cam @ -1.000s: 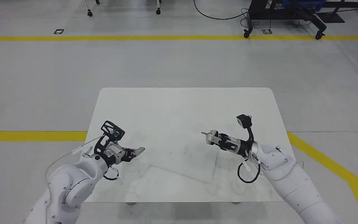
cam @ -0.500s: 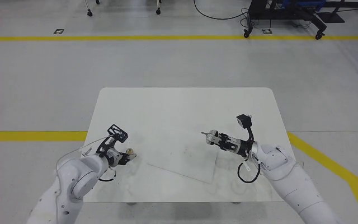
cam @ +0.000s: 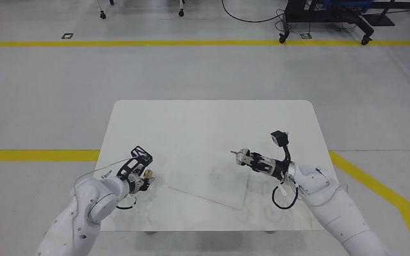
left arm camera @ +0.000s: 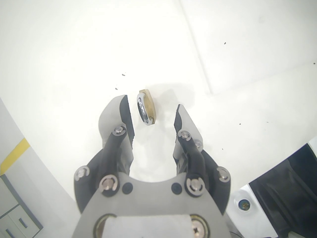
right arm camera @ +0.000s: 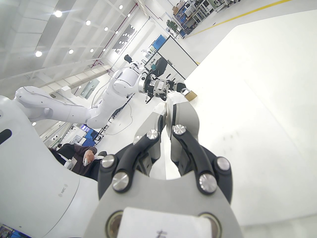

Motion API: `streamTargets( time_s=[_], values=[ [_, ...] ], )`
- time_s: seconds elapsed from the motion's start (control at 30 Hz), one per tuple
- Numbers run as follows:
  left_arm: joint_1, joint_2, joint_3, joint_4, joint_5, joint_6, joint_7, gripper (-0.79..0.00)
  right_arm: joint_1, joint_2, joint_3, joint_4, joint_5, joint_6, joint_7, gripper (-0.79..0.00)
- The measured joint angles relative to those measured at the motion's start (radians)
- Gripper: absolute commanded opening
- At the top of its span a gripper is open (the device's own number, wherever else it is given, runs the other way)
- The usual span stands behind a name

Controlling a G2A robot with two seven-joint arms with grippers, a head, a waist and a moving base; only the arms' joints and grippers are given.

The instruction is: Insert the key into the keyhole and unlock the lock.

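Padlock [left arm camera: 146,107] lies on the white table [cam: 211,121], out toward 8 o'clock from the table's middle. Its chrome shackle [left arm camera: 141,108] is turned toward the left arm and its brass body faces away. The left gripper [left arm camera: 151,103] sits around it with fingers spread wide, one on each flank. The padlock is nearer one finger than the other and neither pad looks to touch it, so nothing is gripped yet. That straddle reads as the set-up for a pinch across the body's flat faces, which would leave the keyhole end free. The keyhole itself cannot be made out.

The right gripper [cam: 241,157] hovers above the table at about 3 o'clock from the middle. Its tips aim toward 9 o'clock at the padlock, well apart from it. Its fingers are pressed nearly together on a small metal piece, judged to be the key [cam: 234,153], whose tip pokes out ahead. It is probably held that way for a straight push into the lock once the lock is lifted and presented.

Room is fair: open table lies between the two grippers, with a thin white sheet [cam: 211,185] toward 6 o'clock. The table's 9 o'clock edge runs fairly near the padlock, so a nudge that way is the risk.
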Motion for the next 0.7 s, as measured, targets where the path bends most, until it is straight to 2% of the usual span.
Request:
streamTargets(
  time_s=[0.17, 0.2, 0.7],
  values=[
    [0.002, 0.001, -0.001, -0.003, -0.004, 0.003, -0.006, -0.674, 0.000, 0.000, 0.000, 0.000, 0.000, 0.000, 0.000, -0.785],
    [0.002, 0.002, -0.001, -0.004, -0.005, 0.003, -0.008, -0.785, 0.000, 0.000, 0.000, 0.000, 0.000, 0.000, 0.000, -0.785],
    [-0.002, 0.003, -0.006, 0.019, -0.001, 0.031, 0.038, -0.785, 0.000, 0.000, 0.000, 0.000, 0.000, 0.000, 0.000, -0.785]
  ],
)
